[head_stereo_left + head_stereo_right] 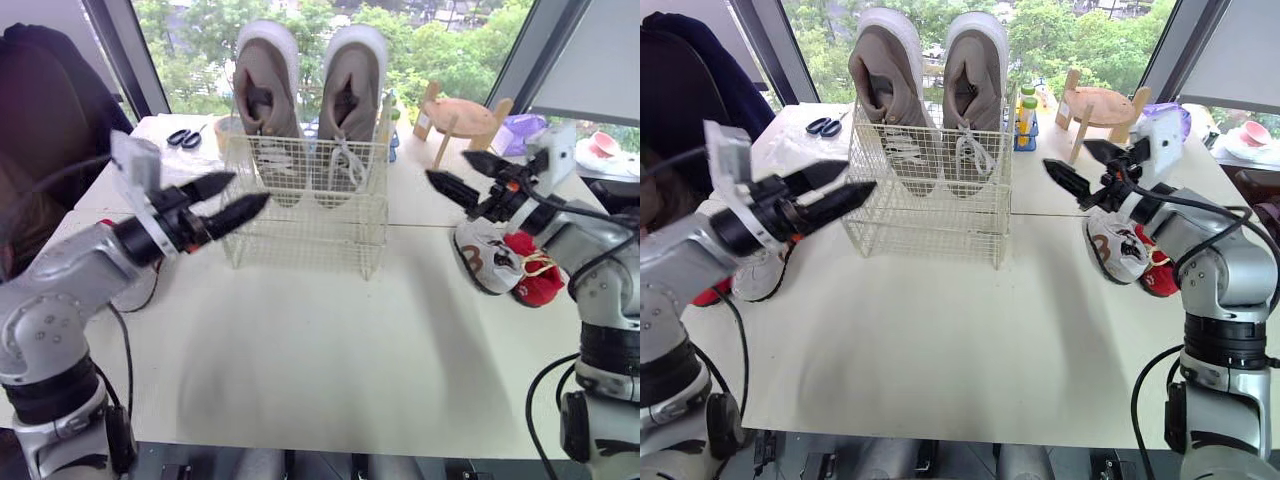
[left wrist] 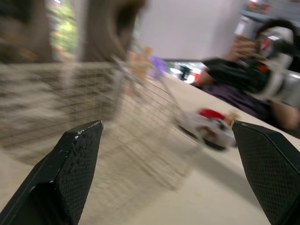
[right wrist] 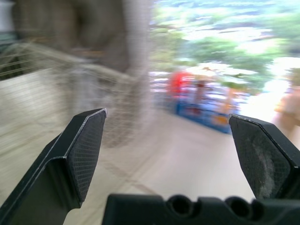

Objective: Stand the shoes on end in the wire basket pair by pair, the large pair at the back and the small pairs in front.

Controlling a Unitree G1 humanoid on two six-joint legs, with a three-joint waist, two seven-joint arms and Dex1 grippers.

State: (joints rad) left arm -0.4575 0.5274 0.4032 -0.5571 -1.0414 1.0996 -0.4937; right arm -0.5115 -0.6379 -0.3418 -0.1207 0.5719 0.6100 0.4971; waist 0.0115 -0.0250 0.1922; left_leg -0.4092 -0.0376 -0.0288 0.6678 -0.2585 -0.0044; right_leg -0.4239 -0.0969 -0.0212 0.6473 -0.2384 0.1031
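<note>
Tables (image 1: 300, 350): we count two.
Wire basket (image 1: 305, 205): one, toward twelve o'clock on the tables.
Large shoes (image 1: 268, 90): two, a single pair, both in the basket.
Small shoes at three o'clock: two, a white small shoe (image 1: 487, 258) and a red small shoe (image 1: 537, 282).
Small shoes at nine o'clock: we can make out two, a pale shoe (image 1: 760, 275) and a red shoe, both partly hidden.
Scissors (image 1: 183, 137): one pair, at eleven o'clock.
Wooden stand (image 1: 460, 118): one, at one o'clock.
Green-capped bottles (image 1: 1026, 108): we make out two, between the basket and the stand.
Claws: two, the left claw (image 1: 248, 190) and the right claw (image 1: 450, 166).
</note>
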